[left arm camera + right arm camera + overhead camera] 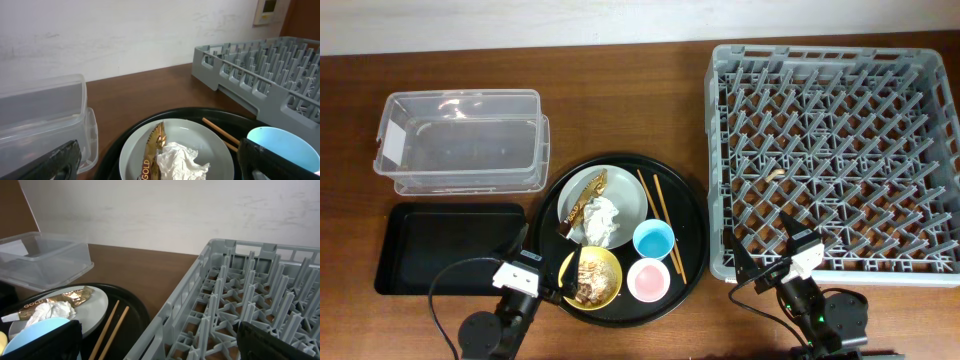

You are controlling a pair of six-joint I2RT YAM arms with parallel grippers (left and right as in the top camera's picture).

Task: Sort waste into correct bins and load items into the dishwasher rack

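Note:
A grey-green plate (625, 195) on the round black tray (690, 225) holds a gold wrapper (585, 197) and a white tissue (600, 220). Beside it lie chopsticks (662, 220), a blue cup (653, 239), a pink cup (648, 280) and a yellow bowl (590, 277) with brown scraps. The grey rack (835, 155) is at the right. My left gripper (540, 262) is open and empty, near the bowl, facing the plate (195, 137). My right gripper (765, 245) is open and empty at the rack's front left corner (200, 295).
A clear tub (460, 140) stands at the back left, with a shallow black rectangular tray (445, 248) in front of it. The wall runs behind the table.

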